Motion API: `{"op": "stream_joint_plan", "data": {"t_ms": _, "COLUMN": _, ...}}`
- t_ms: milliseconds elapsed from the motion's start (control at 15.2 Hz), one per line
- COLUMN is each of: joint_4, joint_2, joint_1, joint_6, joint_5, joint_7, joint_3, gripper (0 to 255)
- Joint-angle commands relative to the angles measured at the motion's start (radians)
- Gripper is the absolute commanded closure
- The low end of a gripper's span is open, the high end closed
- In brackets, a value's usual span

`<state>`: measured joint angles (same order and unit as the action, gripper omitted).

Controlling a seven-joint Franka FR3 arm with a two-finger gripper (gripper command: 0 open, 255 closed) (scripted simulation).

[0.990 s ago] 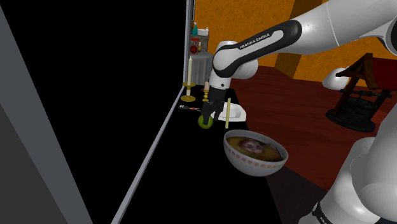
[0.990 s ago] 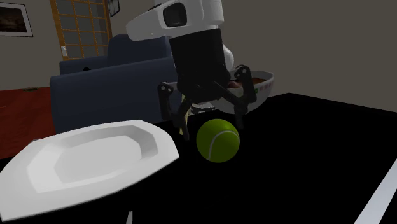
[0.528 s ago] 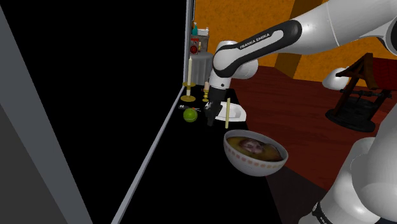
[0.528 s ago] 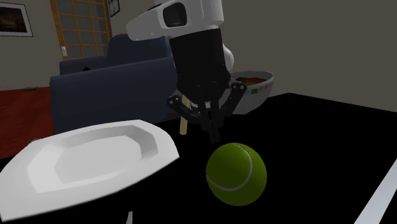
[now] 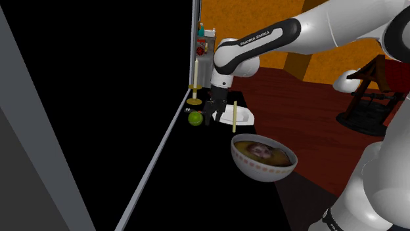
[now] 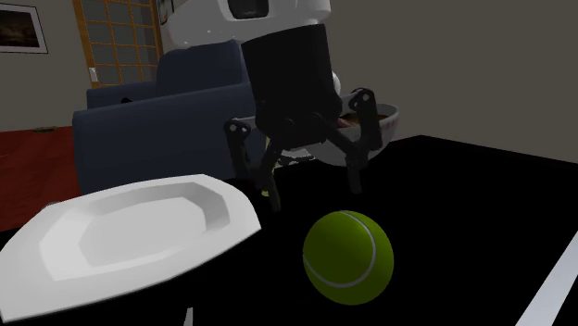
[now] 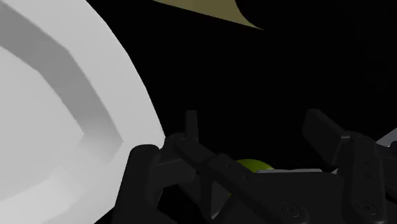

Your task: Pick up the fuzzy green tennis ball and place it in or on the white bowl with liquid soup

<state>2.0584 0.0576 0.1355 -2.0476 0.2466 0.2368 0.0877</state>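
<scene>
Hovering open, with the ball loose beside it

Arm (image 5: 263,39) reaches out over the black table (image 6: 463,204), and the danger starts with that surface. It looks flat and bare around the work spot, and its pale edge strip runs close by the ball in the shoulder view. Plate (image 6: 139,231) sits just beside the gripper, so a wide swing could clip its rim. Bowl (image 5: 263,157), soup inside, waits well apart, nearer the stand, and a carry that long gives a weak grasp time to fail. Gripper (image 6: 315,190) hangs above the table with fingers spread wide, clasping nothing. Ball (image 6: 347,257) rests on the table just beside it, on the camera's side in the second exterior view, outside the fingers. Now the worry: come down off-centre and a fingertip lands on the round top, squirting the ball away, maybe over that edge. Nothing around it would stop a roll, I judge.
</scene>
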Motion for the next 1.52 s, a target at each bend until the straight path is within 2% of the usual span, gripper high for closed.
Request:
{"op": "stream_joint_plan", "data": {"t_ms": 0, "joint_4": -0.099, "joint_2": 0.062, "joint_1": -0.004, "joint_6": 0.044, "joint_5": 0.018, "joint_7": 0.000, "joint_3": 0.001, "gripper": 0}}
{"op": "stream_joint_plan", "data": {"t_ms": 396, "joint_4": -0.455, "joint_2": 0.277, "joint_1": -0.025, "joint_6": 0.202, "joint_5": 0.068, "joint_7": -0.022, "joint_3": -0.002, "gripper": 0}}
{"op": "stream_joint_plan", "data": {"t_ms": 924, "joint_4": -0.380, "joint_2": 0.294, "joint_1": -0.012, "joint_6": 0.109, "joint_5": 0.078, "joint_7": -0.014, "joint_3": -0.012, "gripper": 0}}
{"op": "stream_joint_plan", "data": {"t_ms": 1386, "joint_4": -0.380, "joint_2": 0.294, "joint_1": -0.012, "joint_6": 0.109, "joint_5": 0.078, "joint_7": -0.014, "joint_3": -0.012, "gripper": 0}}
{"op": "stream_joint_plan", "data": {"t_ms": 1452, "joint_4": -0.380, "joint_2": 0.294, "joint_1": -0.012, "joint_6": 0.109, "joint_5": 0.078, "joint_7": -0.014, "joint_3": -0.012, "gripper": 255}}
